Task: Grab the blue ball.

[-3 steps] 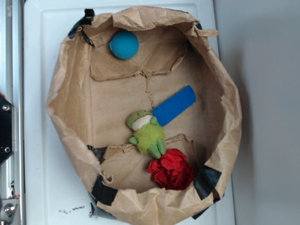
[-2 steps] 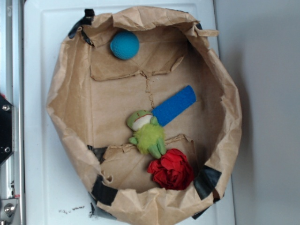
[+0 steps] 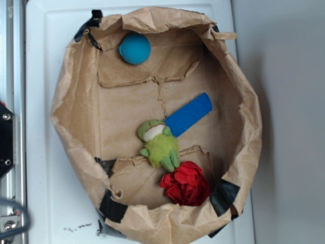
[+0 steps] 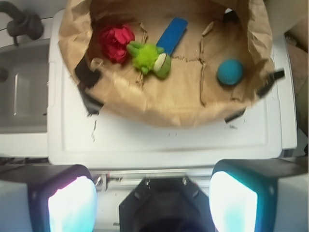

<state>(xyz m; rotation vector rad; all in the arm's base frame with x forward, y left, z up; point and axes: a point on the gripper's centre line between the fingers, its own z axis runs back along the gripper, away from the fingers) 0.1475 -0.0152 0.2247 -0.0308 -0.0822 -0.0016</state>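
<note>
The blue ball [image 3: 135, 49] lies alone on the floor of a crumpled brown paper bag [image 3: 66, 101], close to its far-left wall. In the wrist view the ball [image 4: 230, 72] appears at the bag's right side, well ahead of my gripper [image 4: 152, 203]. My gripper hangs outside the bag over the white surface's edge. Its two fingers [image 4: 72, 205] stand wide apart with nothing between them.
A green plush frog [image 3: 158, 144], a flat blue strip [image 3: 189, 114] and a red crumpled object [image 3: 186, 183] share the bag. The bag sits on a white surface [image 3: 45, 152] with a metal rail [image 3: 10, 76] at its left. A blurred grey shape [image 3: 12, 218] shows at the lower left edge.
A blurred grey shape has come into the exterior view's lower left corner. The ball and the other objects in the bag have not moved.
</note>
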